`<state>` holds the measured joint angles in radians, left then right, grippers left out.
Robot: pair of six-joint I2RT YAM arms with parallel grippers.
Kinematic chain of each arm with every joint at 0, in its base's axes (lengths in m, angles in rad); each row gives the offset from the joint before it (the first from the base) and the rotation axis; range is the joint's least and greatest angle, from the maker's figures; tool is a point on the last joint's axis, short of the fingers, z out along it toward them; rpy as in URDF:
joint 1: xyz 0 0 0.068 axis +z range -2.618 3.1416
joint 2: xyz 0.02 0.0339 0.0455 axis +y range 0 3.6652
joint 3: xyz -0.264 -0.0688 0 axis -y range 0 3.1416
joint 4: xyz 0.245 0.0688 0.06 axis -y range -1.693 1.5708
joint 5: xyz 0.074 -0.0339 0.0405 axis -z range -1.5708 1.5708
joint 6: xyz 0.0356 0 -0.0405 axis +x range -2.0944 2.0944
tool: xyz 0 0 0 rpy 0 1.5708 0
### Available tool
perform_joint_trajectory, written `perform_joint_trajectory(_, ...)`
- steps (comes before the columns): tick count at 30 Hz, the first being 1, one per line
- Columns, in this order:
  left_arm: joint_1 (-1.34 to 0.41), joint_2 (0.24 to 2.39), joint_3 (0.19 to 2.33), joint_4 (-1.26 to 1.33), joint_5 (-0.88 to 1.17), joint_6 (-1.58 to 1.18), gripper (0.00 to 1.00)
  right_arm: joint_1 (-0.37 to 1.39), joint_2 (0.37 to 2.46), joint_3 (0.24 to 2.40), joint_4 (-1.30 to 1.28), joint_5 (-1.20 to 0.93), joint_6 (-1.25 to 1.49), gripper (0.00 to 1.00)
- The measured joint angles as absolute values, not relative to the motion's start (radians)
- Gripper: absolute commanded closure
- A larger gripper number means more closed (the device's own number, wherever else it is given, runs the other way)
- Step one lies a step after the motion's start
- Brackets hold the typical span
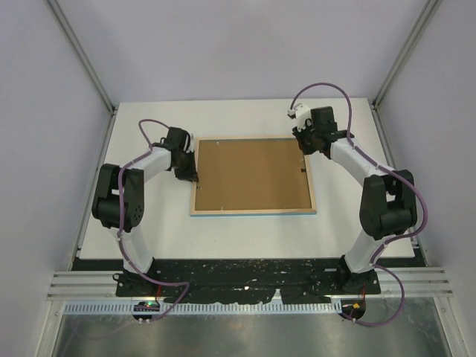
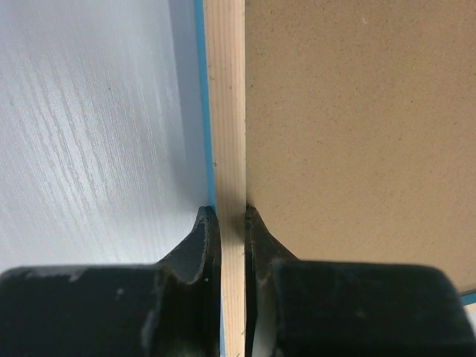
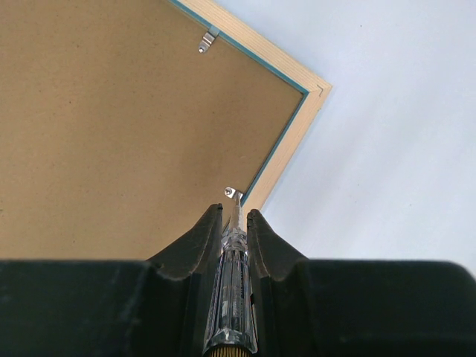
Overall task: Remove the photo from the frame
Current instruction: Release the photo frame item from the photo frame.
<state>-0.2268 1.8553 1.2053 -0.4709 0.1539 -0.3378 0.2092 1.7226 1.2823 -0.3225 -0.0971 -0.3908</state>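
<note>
Overhead view faces down; both wrist views look closely along the frame point(image 1: 253, 211)'s back

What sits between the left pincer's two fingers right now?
The frame's light wooden side rail. In the left wrist view the left pincer is shut on it, with the white table on one side and the brown backing board on the other.

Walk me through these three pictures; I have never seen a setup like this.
Two robot arms stand on a white table. One picture looks down from overhead; the other two come from cameras on each wrist. A picture frame lies face down, its brown backing board up. The left gripper is pinched on the frame's wooden left rail. The right gripper holds a clear-handled screwdriver, its tip at a small metal clip near a corner. The photo is not visible.
</note>
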Motion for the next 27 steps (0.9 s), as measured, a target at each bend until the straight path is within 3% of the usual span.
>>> perform_joint_trajectory(27,-0.221,1.855,1.205,-0.471,0.158,-0.339,1.00,0.219,1.800,1.273,-0.327,-0.065,-0.394,0.92)
